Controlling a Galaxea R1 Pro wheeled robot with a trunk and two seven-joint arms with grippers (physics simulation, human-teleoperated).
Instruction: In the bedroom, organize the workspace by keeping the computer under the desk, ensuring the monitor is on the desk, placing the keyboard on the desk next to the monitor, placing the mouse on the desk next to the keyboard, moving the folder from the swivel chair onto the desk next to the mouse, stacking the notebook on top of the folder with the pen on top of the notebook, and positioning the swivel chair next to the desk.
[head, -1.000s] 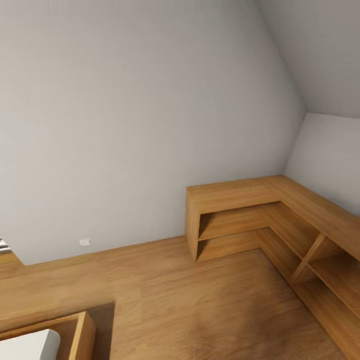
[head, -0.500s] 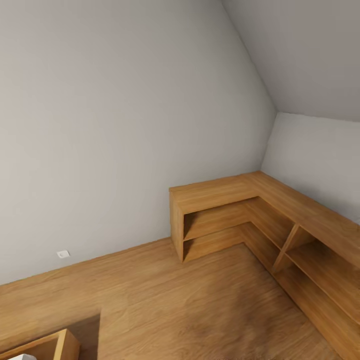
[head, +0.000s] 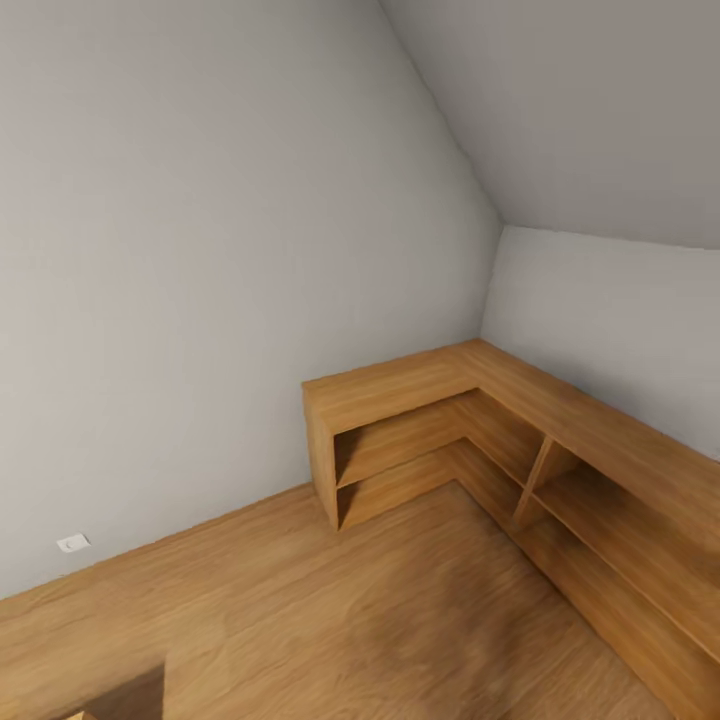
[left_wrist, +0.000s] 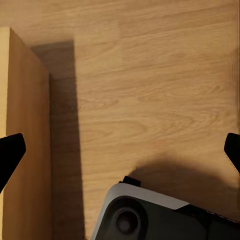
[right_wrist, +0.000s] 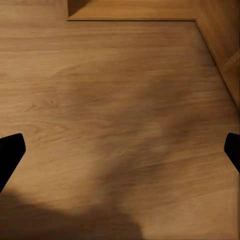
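Note:
In the left wrist view my left gripper (left_wrist: 120, 152) is open over bare wood floor, its dark fingertips (left_wrist: 10, 155) far apart at the picture's edges, nothing between them. My right gripper (right_wrist: 120, 152) is likewise open above the floor, with its fingertips (right_wrist: 11, 152) wide apart and empty. The head view faces a room corner with a low L-shaped wooden shelf unit (head: 400, 385) under a sloped ceiling.
The shelf unit runs along both walls, its open compartments (head: 395, 445) bare. A white wall outlet (head: 72, 543) sits low on the left wall. A wooden furniture side (left_wrist: 22, 145) stands beside the left gripper, and my grey robot base (left_wrist: 150, 215) is below it. The shelf's foot (right_wrist: 130, 10) lies ahead of the right gripper.
The head camera has turned right: the shelf unit and outlet slid left in the picture, and the wooden box with a white thing at the lower left has left the frame.

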